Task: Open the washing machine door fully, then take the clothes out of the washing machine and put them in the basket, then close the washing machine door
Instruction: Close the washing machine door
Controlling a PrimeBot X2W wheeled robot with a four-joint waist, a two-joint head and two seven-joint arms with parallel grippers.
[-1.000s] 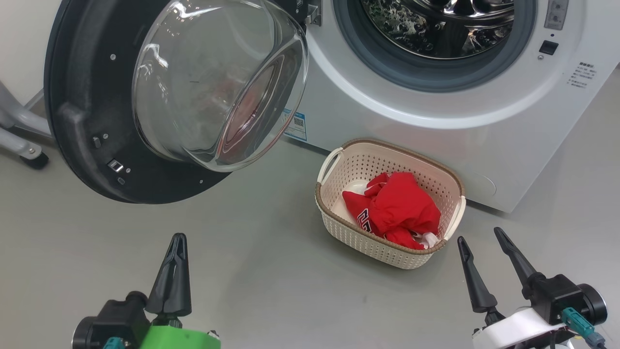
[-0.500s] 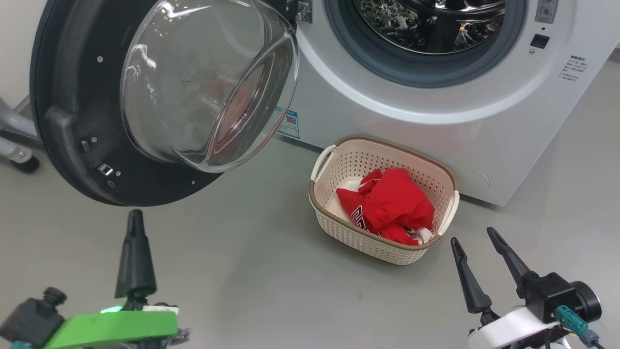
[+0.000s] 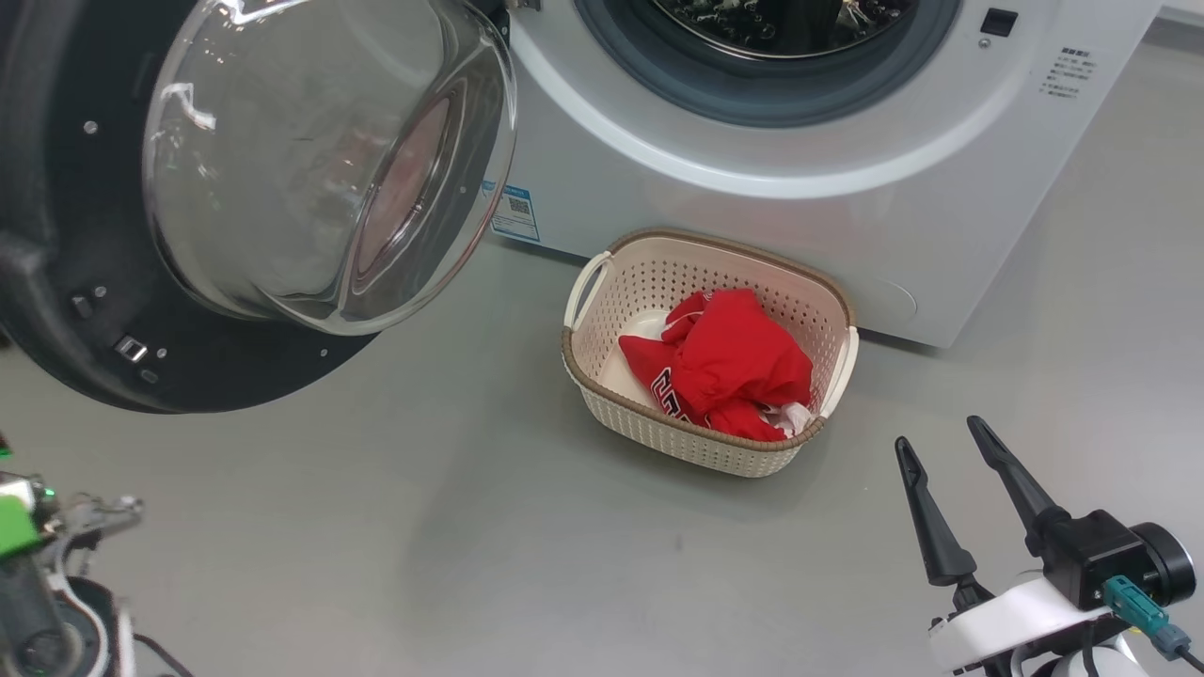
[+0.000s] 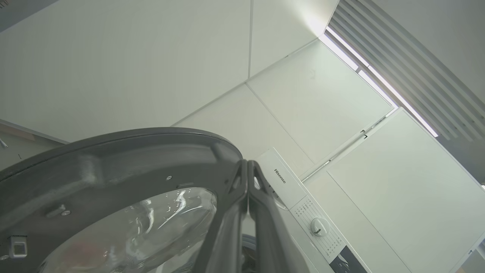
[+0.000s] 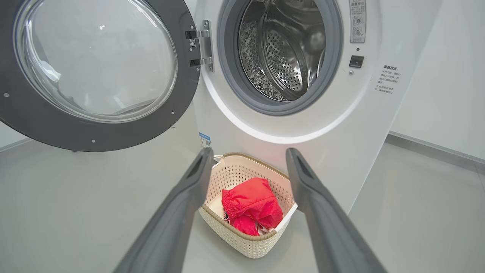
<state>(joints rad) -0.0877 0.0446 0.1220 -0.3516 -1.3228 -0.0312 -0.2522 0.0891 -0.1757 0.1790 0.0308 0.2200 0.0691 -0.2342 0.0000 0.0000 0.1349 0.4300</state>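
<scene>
Wide-open washing machine door [image 3: 282, 169], clothes [image 3: 729, 371] in basket [image 3: 696, 442].
Head view: door fills upper left, washing machine [image 3: 752, 226] runs across top; basket sits on floor [image 3: 470, 545] at frame centre, just in front of machine, w/ red clothes bunched inside. At lower right, right gripper [image 3: 941, 432] has jaws apart, empty, clear of basket. Left wrist view: left gripper [image 4: 248, 163] at bottom centre, jaws together on nothing, tips in front of door's dark rim.
</scene>
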